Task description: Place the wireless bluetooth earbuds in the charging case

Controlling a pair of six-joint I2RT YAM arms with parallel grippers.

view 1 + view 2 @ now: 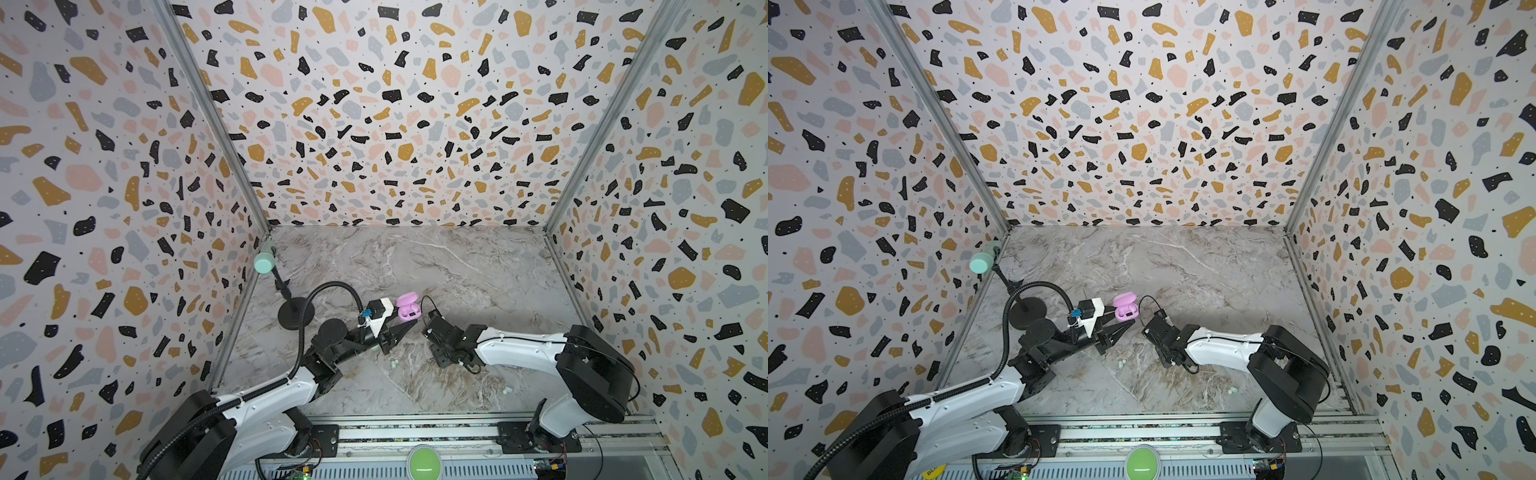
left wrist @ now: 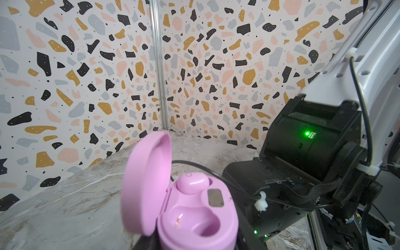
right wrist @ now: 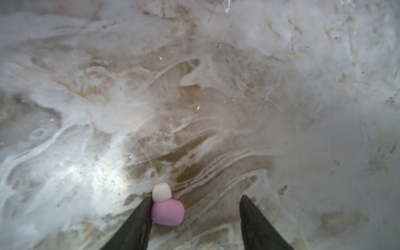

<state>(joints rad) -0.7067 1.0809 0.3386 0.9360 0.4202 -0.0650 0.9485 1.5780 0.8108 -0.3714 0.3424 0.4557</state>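
case [image 1: 407, 308], lid up, clamped in left end effector [image 1: 405, 327]; right end effector [image 3: 196, 197] spread, lilac earbud [image 3: 167, 213] touching finger [image 3: 138, 223].

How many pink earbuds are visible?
2. One earbud sits in the pink case; the other earbud lies on the table, touching a finger of the open right hand. Arms may hide more.

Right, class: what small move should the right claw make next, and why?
Probably shut the right claw on the small lilac-pink plastic earbud: it lies on the marble table between the open jaws, touching one, and the open lilac-pink oval plastic charging case has one socket empty.
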